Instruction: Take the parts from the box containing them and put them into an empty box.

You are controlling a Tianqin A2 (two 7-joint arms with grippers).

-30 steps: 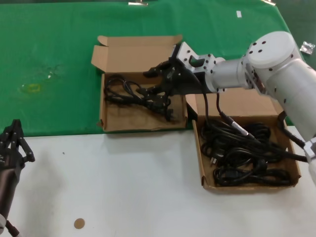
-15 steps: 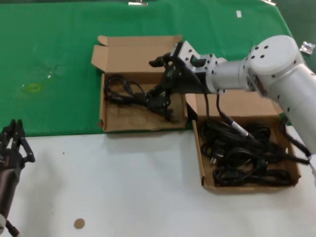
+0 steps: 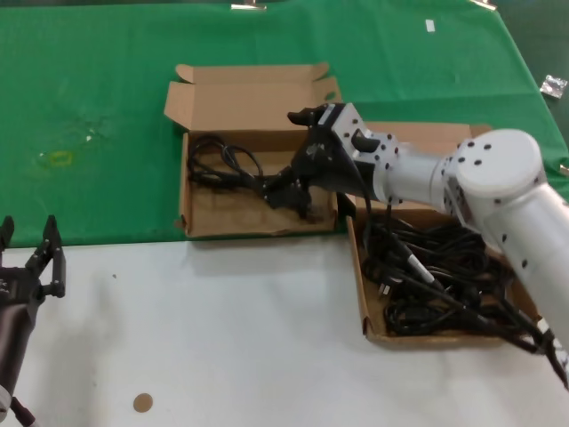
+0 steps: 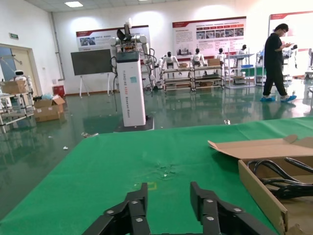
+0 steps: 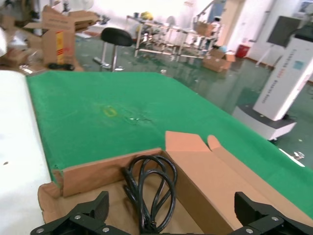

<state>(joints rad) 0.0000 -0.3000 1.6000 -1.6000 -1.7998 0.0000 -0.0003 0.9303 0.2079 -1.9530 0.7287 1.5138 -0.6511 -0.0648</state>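
The wider cardboard box [image 3: 200, 213] with two eared lid corners lies at centre left and holds one looped black power cord [image 3: 227, 167]. My right gripper [image 3: 298, 153] hovers open over that box's right part, just above the cord's plug end, holding nothing. In the right wrist view the gripper [image 5: 171, 221] has its jaws spread wide above the cord [image 5: 149, 191] in the box [image 5: 98, 172]. The squarer box [image 3: 444, 189] on the right holds several cords [image 3: 440, 276]. My left gripper [image 3: 31, 265] is parked open at the front left; the left wrist view [image 4: 168, 198] shows it empty.
The squarer box straddles the edge between the green cloth [image 3: 98, 107] at the back and the white table [image 3: 240, 338] in front. A small brown disc [image 3: 142, 403] lies near the front. A clear packet [image 3: 553, 85] lies at the far right.
My right gripper opened and let the cord drop into the wider box. My left gripper stayed in place and its fingers show wider apart.
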